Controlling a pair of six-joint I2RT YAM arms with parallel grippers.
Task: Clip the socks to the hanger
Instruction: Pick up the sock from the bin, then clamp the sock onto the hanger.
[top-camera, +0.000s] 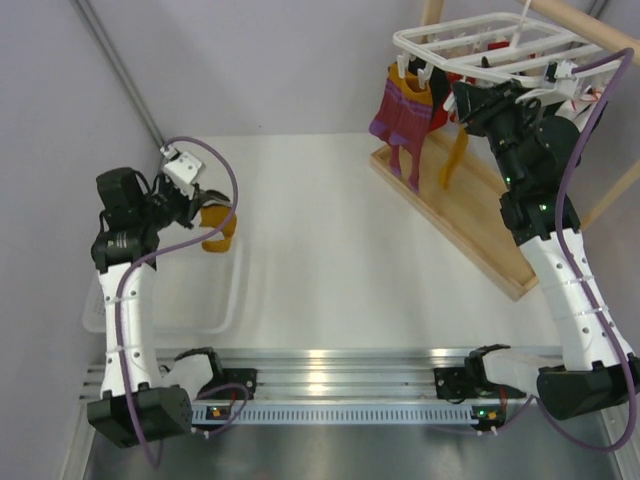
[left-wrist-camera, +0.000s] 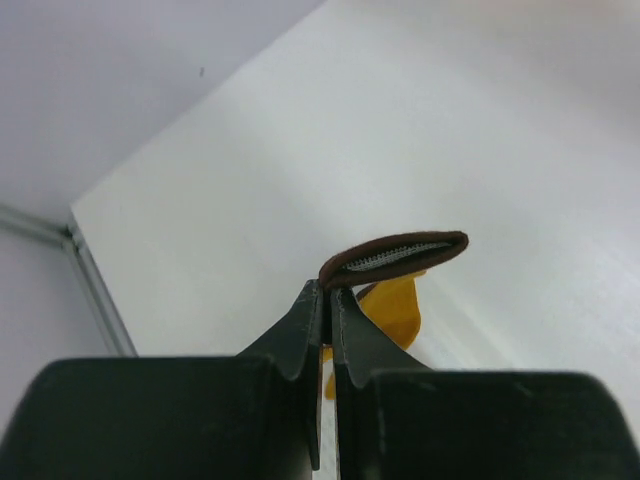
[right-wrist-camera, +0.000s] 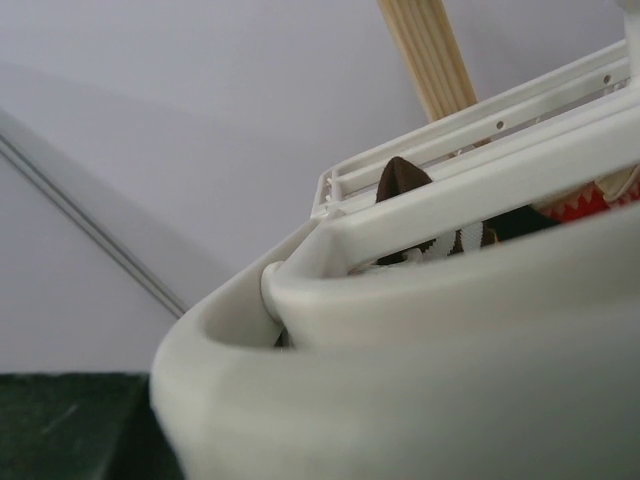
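Note:
My left gripper (left-wrist-camera: 328, 295) is shut on the brown cuff (left-wrist-camera: 400, 250) of a mustard-yellow sock (left-wrist-camera: 396, 306), which hangs limp under the fingertips. From above, this sock (top-camera: 219, 226) dangles at the left gripper (top-camera: 201, 210), over the left of the table. The white hanger (top-camera: 490, 45) hangs at the back right, with another yellow sock (top-camera: 455, 160) clipped under it. My right gripper (top-camera: 464, 100) is pressed against the hanger's near-left edge. In the right wrist view, white plastic of the hanger (right-wrist-camera: 430, 340) fills the frame and hides the jaws.
A purple-magenta sock (top-camera: 400, 112) and red and white ones hang from the hanger. Its wooden stand has a sloping base board (top-camera: 455, 220) and an upright post (top-camera: 432, 12). A translucent bin (top-camera: 200, 300) sits below the left arm. A metal rail (top-camera: 330, 362) runs along the near edge.

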